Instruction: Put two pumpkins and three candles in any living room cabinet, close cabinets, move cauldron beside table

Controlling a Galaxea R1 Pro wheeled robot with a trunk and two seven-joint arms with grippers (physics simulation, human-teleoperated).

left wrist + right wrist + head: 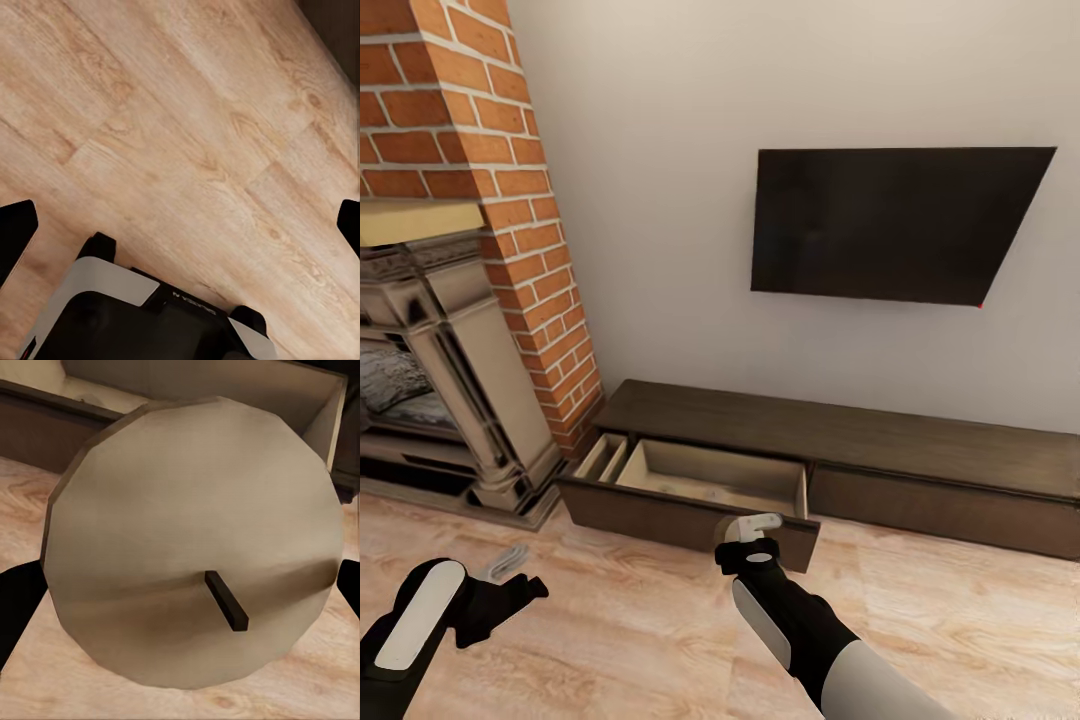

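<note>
Candle at the open drawer

Right gripper (pixel 752 535) clamps a candle (pixel 191 540) above the cabinet (pixel 840 440) drawer's near lip; early release drops it outside. Left gripper (pixel 510 590) spread, empty.

- Left arm (pixel 420 625) — black body with a long white oval panel along its top.
- Right arm (pixel 800 625) — black wrist section with a white inlay, widening to a pale grey shell.
- Left wrist housing (pixel 142 315) — white plate over black casing, small pale lettering.

The head camera looks down at the open cabinet (pixel 690 480). The right wrist camera sits close above a candle (pixel 191 540), sharing that drawer. The left wrist camera faces the floor (pixel 187 135).
</note>
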